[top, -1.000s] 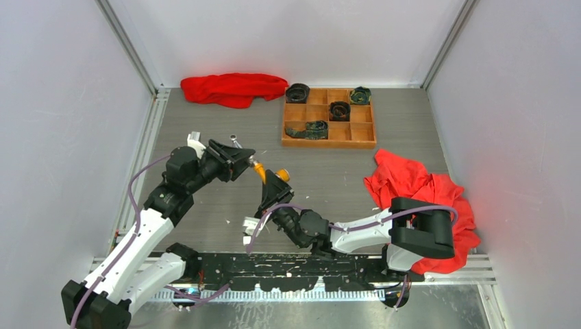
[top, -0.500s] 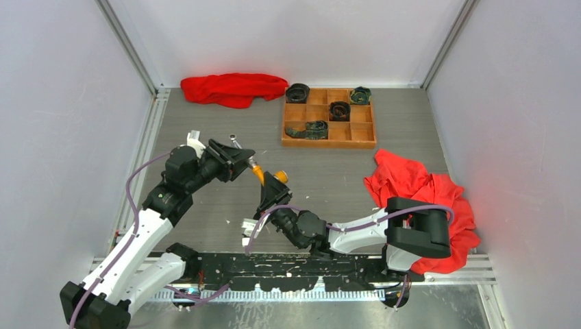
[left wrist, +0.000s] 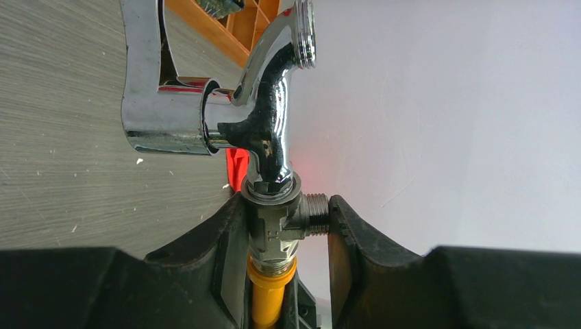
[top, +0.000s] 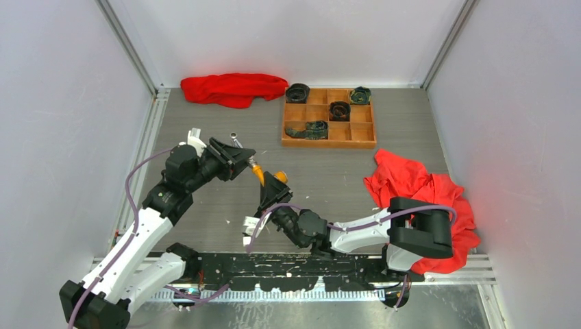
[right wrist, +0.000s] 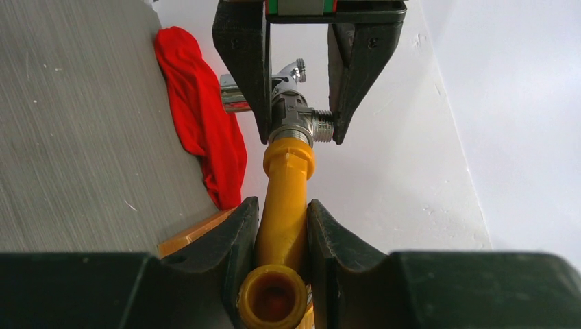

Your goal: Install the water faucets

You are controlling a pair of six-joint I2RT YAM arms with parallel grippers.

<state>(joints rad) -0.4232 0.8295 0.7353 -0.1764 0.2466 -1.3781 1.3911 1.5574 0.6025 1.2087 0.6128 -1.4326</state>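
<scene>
Your silver faucet [left wrist: 273, 130] and your orange-yellow faucet [right wrist: 286, 179] sit end to end, held off the table [top: 329, 179] between the two arms, left of the table's middle. The silver one's hex body meets the flared collar of the yellow piece. You cannot tell from these views how far they are screwed together. The silver spout and handle point away, toward the back wall.

Your left gripper [left wrist: 288, 223] is clamped on the silver faucet: one finger presses the hex body and the other presses the end of its threaded side stub. Your right gripper [right wrist: 282, 229] is closed narrowly around the yellow faucet's tube, just behind its open round mouth, with both fingers touching it.

Past the grippers, toward the far right, the wooden tray [top: 329, 144] lies flat on the table, divided into compartments. It holds dark rolled items [top: 339, 110]: one in the centre cell, one at the far-left corner, one at the far-right corner, and a flatter one in the near-left part. The other cells show bare wood.

A red cloth [top: 233, 89] lies bunched against the back edge, left of the tray. A second red cloth [top: 418, 185] is heaped at the right side, partly under your right arm's base link.
</scene>
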